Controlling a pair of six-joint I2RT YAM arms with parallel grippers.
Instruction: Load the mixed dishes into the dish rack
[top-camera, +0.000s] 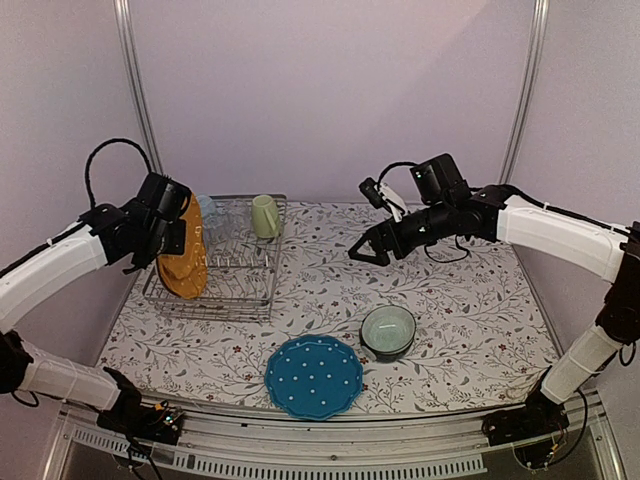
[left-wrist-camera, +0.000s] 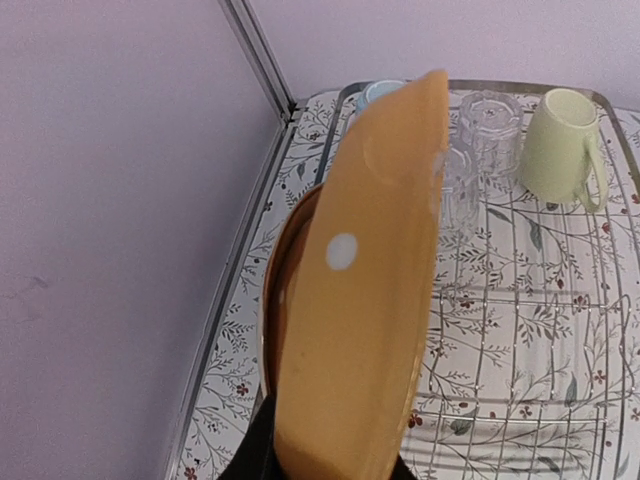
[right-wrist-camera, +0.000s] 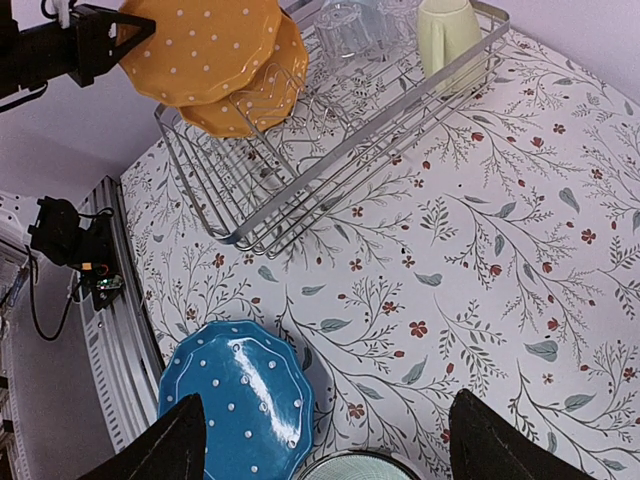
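Our left gripper (top-camera: 165, 228) is closed narrowly on the rim of the yellow, white-dotted scalloped plate (left-wrist-camera: 360, 300). It holds the plate on edge over the left end of the rectangular silver wire dish rack (top-camera: 215, 305). We judge it is held upright so that the plate can drop between the tines instead of lying across them.

Just behind it, another yellow scalloped plate (right-wrist-camera: 255, 100) already stands in the rack, so the free slot beside that one looks like the target. We cannot tell whether the held plate's lower edge already touches the wires.

At the rack's far end sit a pale yellow-green mug (left-wrist-camera: 560, 145), a clear glass (left-wrist-camera: 490, 125) and a light blue mug (left-wrist-camera: 378, 92), which leaves the tined rows free for plates.

Our right gripper (top-camera: 367, 257) hangs with its jaws wide and empty, well apart from the rack, above the floral tablecloth (top-camera: 470, 300). Below it the blue dotted scalloped plate (top-camera: 314, 375) and the teal bowl with a dark outside (top-camera: 388, 330) wait, not yet loaded.
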